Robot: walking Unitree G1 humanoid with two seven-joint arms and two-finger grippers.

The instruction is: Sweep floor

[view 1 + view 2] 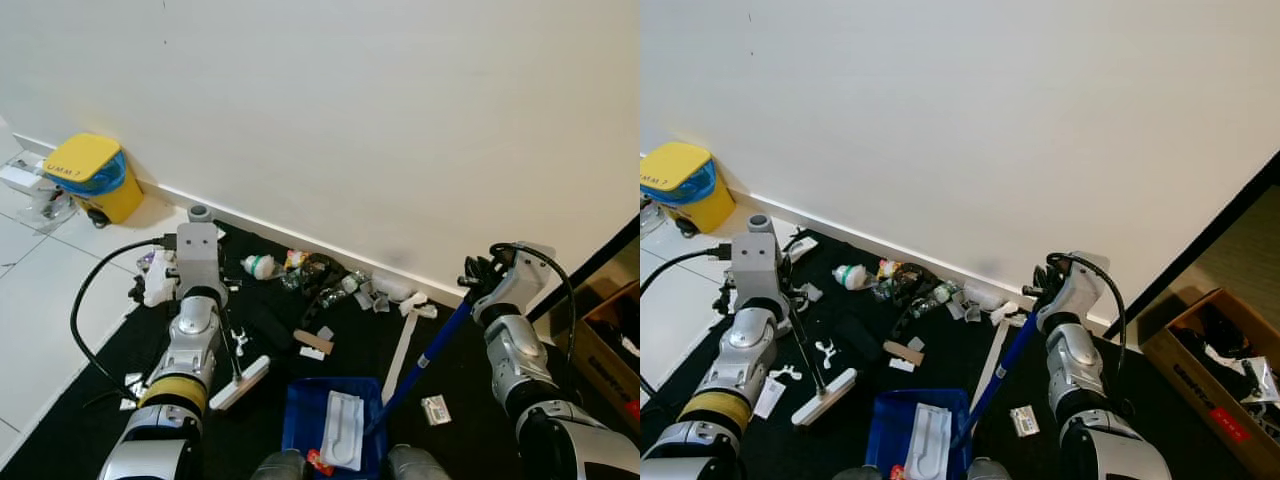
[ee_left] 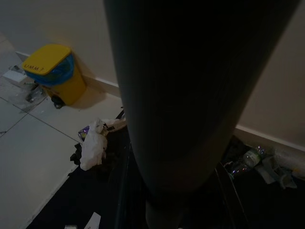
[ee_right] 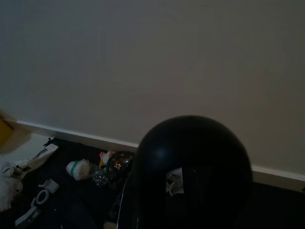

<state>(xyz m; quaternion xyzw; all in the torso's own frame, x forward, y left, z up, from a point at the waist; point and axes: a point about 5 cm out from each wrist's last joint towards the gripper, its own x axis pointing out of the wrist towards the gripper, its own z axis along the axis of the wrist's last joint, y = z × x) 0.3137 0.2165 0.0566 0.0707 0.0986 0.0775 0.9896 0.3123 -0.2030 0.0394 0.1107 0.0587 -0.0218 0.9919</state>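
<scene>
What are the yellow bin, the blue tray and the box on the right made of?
The yellow bin looks like smooth moulded plastic: a rounded, evenly coloured lid with a slight sheen. The blue tray also seems plastic, with a thin raised rim and flat, even colour. The box looks like cardboard: dull brown, with open flaps and printed lettering on its side.

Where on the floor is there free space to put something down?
Free: the white tiles between the yellow bin and the black mat, and mat right of the blue dustpan. Crowded: the litter along the baseboard.
</scene>
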